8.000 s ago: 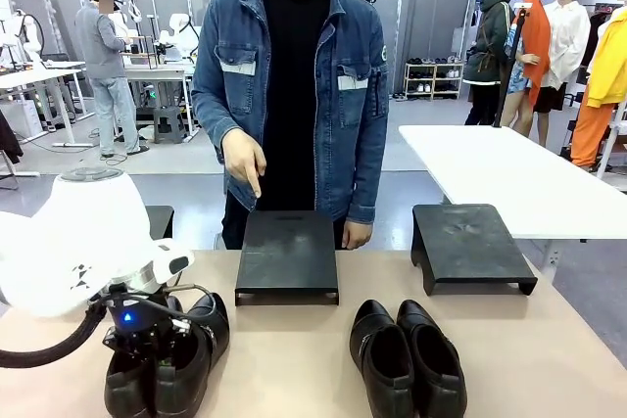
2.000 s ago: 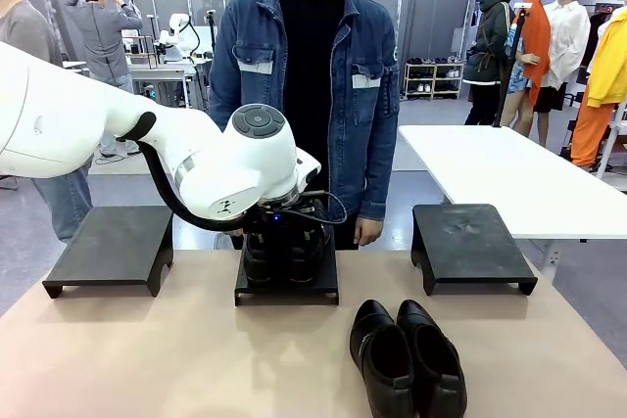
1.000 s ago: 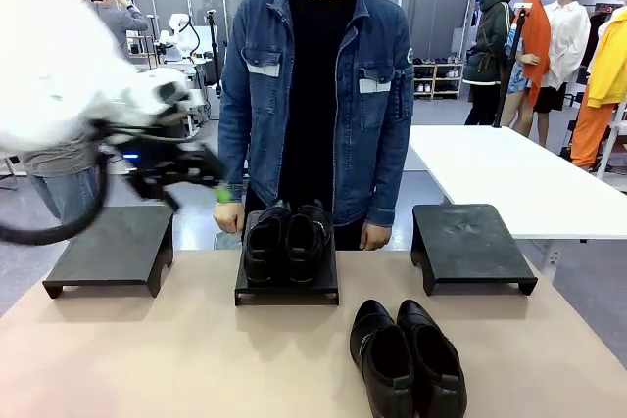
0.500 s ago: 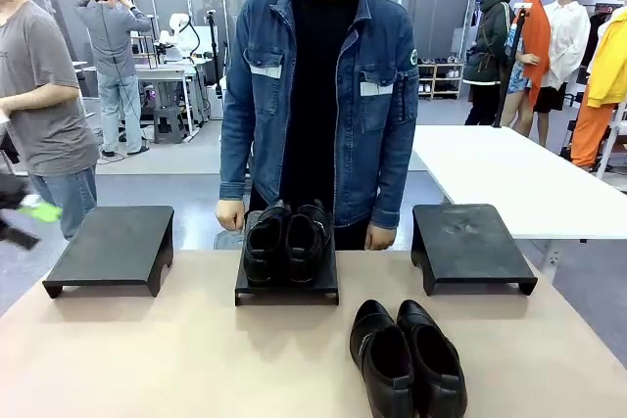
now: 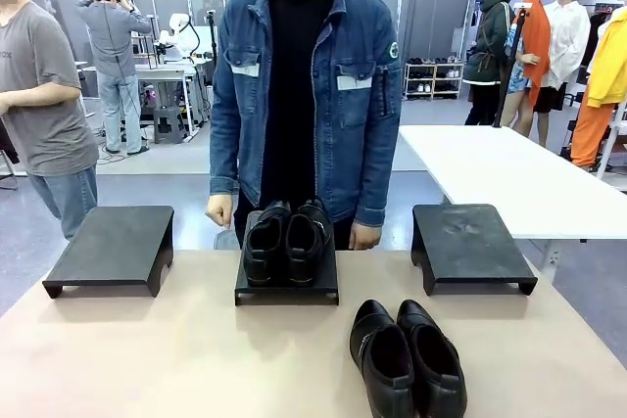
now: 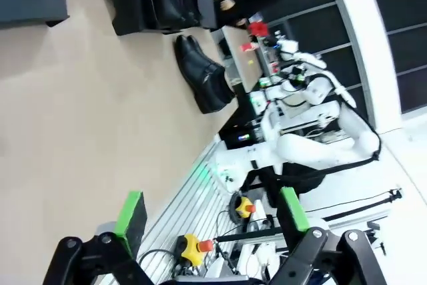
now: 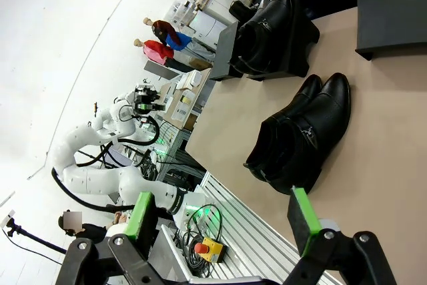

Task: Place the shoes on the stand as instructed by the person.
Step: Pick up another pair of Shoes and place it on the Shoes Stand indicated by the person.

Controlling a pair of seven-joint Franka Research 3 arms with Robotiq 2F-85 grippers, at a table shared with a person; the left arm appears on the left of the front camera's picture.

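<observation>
Left arm has pulled back since a second ago. Left gripper (image 6: pixel 211 210) now by the table's (image 5: pixel 196 359) near edge, fingers wide apart, empty. Right gripper (image 7: pixel 220 210) likewise spread, holding nothing. One pair (image 5: pixel 287 242) sits on the middle stand (image 5: pixel 286 293), unmoved. Second pair (image 5: pixel 407 357) on table, front. Person (image 5: pixel 299 95) has edged left, hands down.

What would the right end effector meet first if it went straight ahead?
Probably bare tabletop near its edge, just beside the loose pair of shoes. Nothing lies between the open right end effector and that spot, though depth is unclear in the wrist view.
</observation>
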